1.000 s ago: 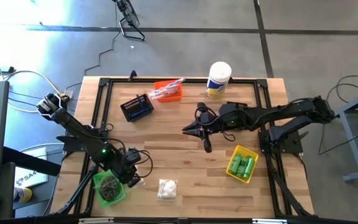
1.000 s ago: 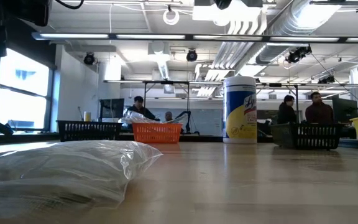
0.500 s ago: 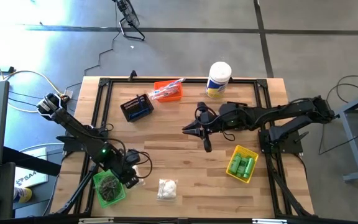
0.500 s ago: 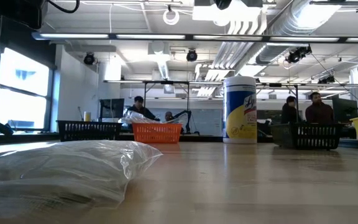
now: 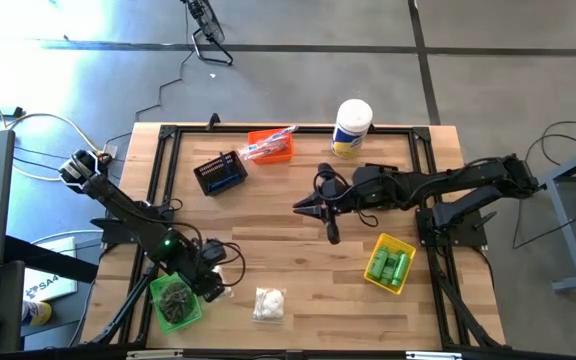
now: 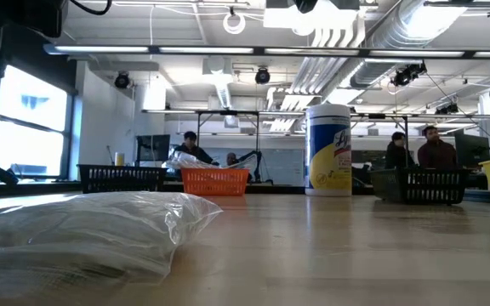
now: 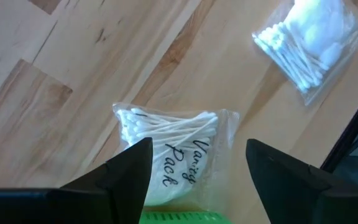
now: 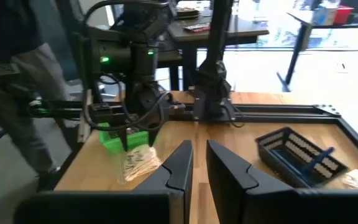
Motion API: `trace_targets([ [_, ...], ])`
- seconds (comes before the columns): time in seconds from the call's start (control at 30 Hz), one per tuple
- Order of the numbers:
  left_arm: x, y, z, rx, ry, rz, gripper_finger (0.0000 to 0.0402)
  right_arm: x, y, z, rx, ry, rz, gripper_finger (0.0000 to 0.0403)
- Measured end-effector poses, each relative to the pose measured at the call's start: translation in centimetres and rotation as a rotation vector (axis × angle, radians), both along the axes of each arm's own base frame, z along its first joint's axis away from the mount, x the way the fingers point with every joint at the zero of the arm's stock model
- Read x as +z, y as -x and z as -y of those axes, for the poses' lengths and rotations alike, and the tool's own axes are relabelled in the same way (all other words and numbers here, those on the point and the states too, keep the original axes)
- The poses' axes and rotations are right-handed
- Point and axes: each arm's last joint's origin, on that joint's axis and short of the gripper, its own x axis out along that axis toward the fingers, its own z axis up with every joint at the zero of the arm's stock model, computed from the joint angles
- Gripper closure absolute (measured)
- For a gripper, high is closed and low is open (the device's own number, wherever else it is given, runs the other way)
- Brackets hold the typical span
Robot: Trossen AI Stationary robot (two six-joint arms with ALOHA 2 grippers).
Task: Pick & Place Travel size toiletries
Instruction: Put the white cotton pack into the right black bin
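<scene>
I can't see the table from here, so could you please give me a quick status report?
Left end effector open above cotton-swab packet beside green bin. Right end effector shut, mid-table, empty. Nothing blocking.

bins [image 5: 222, 171]: 5 (two black) | swab bags [image 7: 176, 152]: 2 | canister [image 5: 351, 128]: 1

A light wooden plank table [image 5: 288, 200] framed by black rails carries everything. Along its far edge stand a tall white canister with a yellow label [image 5: 351, 128] and a small orange bin [image 5: 269, 146] with clear-wrapped packets sticking out. Near that sits a small black mesh bin [image 5: 220, 173]. Toward the right near corner is a yellow bin [image 5: 389, 263] holding bright green bottles. At the left near corner sits a green bin [image 5: 176, 301] with dark contents, perhaps bundles. Just beside it lies a clear bag of cotton swabs [image 7: 173, 155], and near that a second clear bag of swabs and white puffs [image 5: 268, 303].
</scene>
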Motion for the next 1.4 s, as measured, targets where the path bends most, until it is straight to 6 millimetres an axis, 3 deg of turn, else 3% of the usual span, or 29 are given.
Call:
trace_targets([
  [0.6,-4.7,0.4,0.2,-0.024,-0.005,-0.215,0.0148,0.2,0.0,0.2,-0.053,0.009,0.018,0.0365],
  [1.13,-7.2,-0.6,1.0,-0.017,-0.038,-0.261,0.0148,0.2,-0.1,0.2,-0.05,0.038,0.027,0.0365],
  [1.4,-7.3,-0.9,1.2,-0.015,-0.023,-0.244,0.0155,0.3,-0.1,0.2,-0.044,0.08,0.042,0.0365],
])
